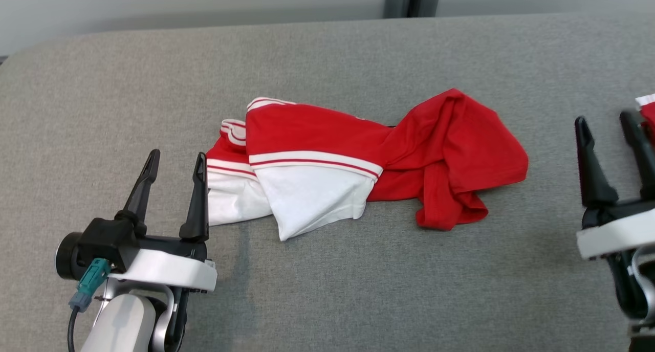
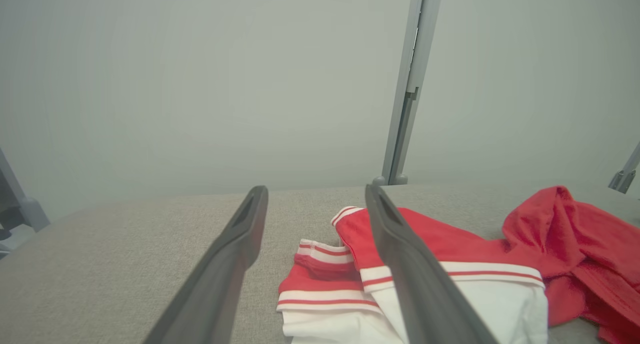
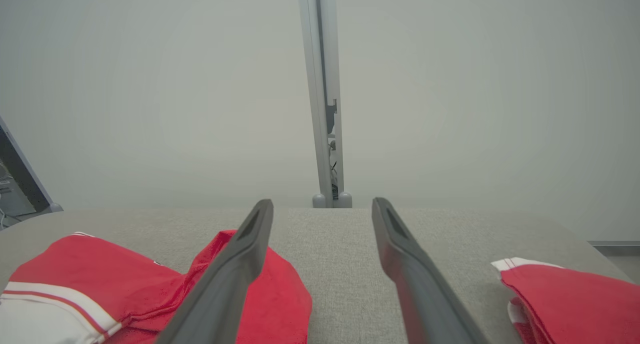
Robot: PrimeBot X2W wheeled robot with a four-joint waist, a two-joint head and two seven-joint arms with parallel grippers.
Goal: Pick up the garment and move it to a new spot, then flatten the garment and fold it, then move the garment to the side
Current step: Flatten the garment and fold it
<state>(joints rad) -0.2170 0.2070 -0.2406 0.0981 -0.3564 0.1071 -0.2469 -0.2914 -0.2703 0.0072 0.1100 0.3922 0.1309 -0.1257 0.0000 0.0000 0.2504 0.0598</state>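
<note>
A crumpled red and white garment (image 1: 358, 162) lies in the middle of the grey padded surface, its white part toward my left and a bunched red part toward my right. My left gripper (image 1: 176, 160) stands open just left of the white edge, nothing between its fingers. The left wrist view shows the garment (image 2: 450, 264) behind and right of the fingers. My right gripper (image 1: 606, 119) is open, well to the right of the garment, empty. In the right wrist view the garment (image 3: 125, 284) lies at the lower left.
Another red and white folded cloth (image 1: 647, 106) lies at the far right edge, beside my right gripper, seen too in the right wrist view (image 3: 575, 294). The grey surface (image 1: 327, 290) reaches back to a pale wall with a grey post (image 3: 325, 94).
</note>
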